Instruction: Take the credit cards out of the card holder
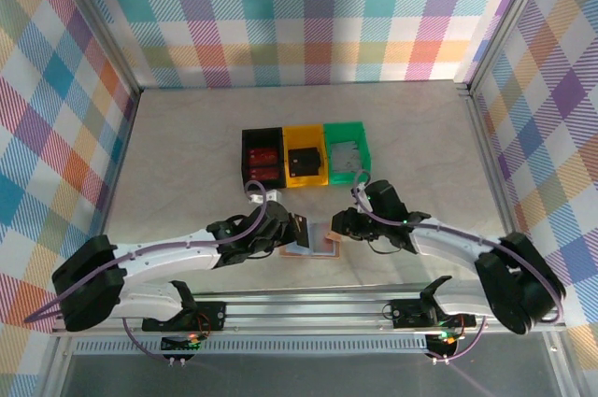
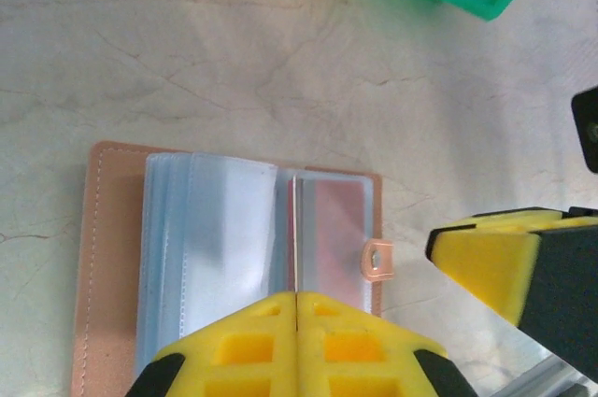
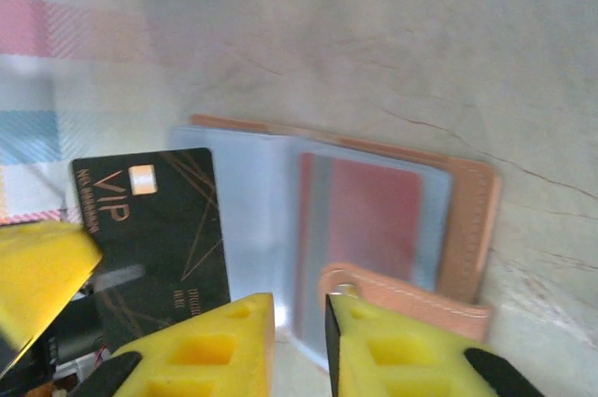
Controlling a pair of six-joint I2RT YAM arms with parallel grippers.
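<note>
Extraction partway: left gripper (image 2: 296, 302) jaws clamp black card (image 3: 154, 238), out of card holder (image 3: 467, 219); red card (image 3: 369, 219) left inside; right gripper (image 3: 299, 308) jaws slightly parted.

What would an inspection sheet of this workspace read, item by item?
Surface: pale marbled table, no spills seen.
Job's things: card holder lies open, clear sleeves up. A red card sits in the pocket on the snap tab side. A black VIP card is out at the other side.
Clutter: black bin, yellow bin and green bin in a row beyond, each holding something.
Tools: left tool shut on the black VIP card; right tool at the snap tab, narrow gap, nothing between.
Cables: purple cable along each arm, off the card holder.
Surroundings: checked walls on three sides.
</note>
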